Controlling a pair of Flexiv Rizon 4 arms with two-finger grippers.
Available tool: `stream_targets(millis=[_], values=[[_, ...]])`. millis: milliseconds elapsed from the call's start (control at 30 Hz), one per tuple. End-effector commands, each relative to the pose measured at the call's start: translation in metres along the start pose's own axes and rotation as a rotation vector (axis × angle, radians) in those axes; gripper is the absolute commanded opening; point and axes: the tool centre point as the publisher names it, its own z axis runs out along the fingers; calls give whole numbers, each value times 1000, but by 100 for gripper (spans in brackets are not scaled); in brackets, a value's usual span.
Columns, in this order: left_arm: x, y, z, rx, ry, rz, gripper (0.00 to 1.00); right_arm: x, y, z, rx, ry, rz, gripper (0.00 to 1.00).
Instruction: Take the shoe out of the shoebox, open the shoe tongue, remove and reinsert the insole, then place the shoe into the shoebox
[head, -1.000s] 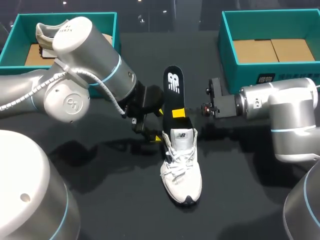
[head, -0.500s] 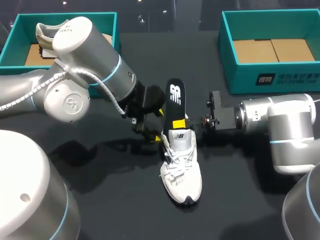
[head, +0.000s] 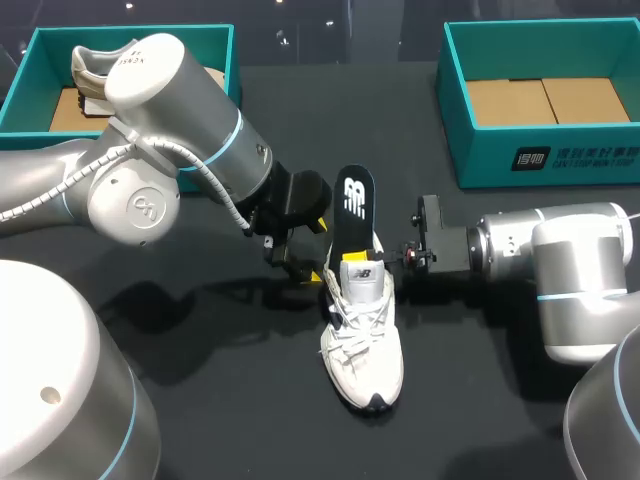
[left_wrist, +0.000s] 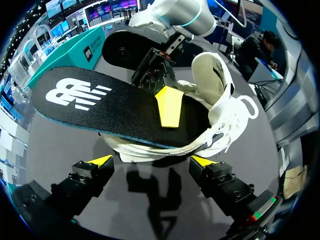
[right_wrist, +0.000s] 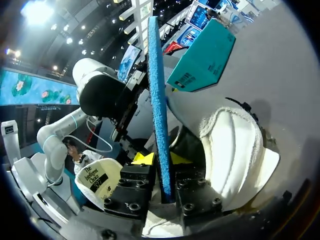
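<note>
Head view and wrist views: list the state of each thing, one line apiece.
insole: partly in the shoe, logo end sticking out
shoe: upright on the table
right gripper: shut on the insole
left gripper: open, at the shoe's heel
right shoebox: open, no shoe inside
left shoebox: open, another shoe inside

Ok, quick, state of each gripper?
Left gripper: open, shoe just ahead of it.
Right gripper: shut on the insole.

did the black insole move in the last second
Yes. The black foam insole slid deeper into the white mesh sneaker, away from the fixed teal cardboard shoebox on the right.
</note>
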Motion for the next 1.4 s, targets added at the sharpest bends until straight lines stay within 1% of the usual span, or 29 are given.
stream_targets(millis=[33, 100, 200, 533, 567, 633, 667, 700, 800, 967, 1200, 1400], values=[[0, 0, -1, -1, 0, 0, 100, 14, 3, -3, 1, -22, -28, 33], [0, 0, -1, -1, 0, 0, 100, 18, 9, -4, 8, -29, -48, 33], [0, 0, -1, -1, 0, 0, 100, 22, 18, -6, 21, -32, -70, 30], [0, 0, -1, -1, 0, 0, 100, 17, 37, -9, 50, -38, -95, 28], [0, 0, -1, -1, 0, 0, 100, 16, 38, -9, 52, -38, -94, 25], [0, 0, -1, -1, 0, 0, 100, 14, 40, -10, 52, -43, -85, 17], [0, 0, -1, -1, 0, 0, 100, 13, 40, -10, 51, -44, -81, 6], [0, 0, -1, -1, 0, 0, 100, 12, 40, -10, 51, -44, -77, 0], [0, 0, -1, -1, 0, 0, 100, 9, 37, -10, 53, -50, -62, 0], [0, 0, -1, -1, 0, 0, 100, 4, 19, -10, 47, -59, -25, 0], [0, 0, -1, -1, 0, 0, 100, 4, -6, -8, 44, -82, 13, 0], [0, 0, -1, -1, 0, 0, 100, 5, -16, -9, 41, -88, 32, 0]])
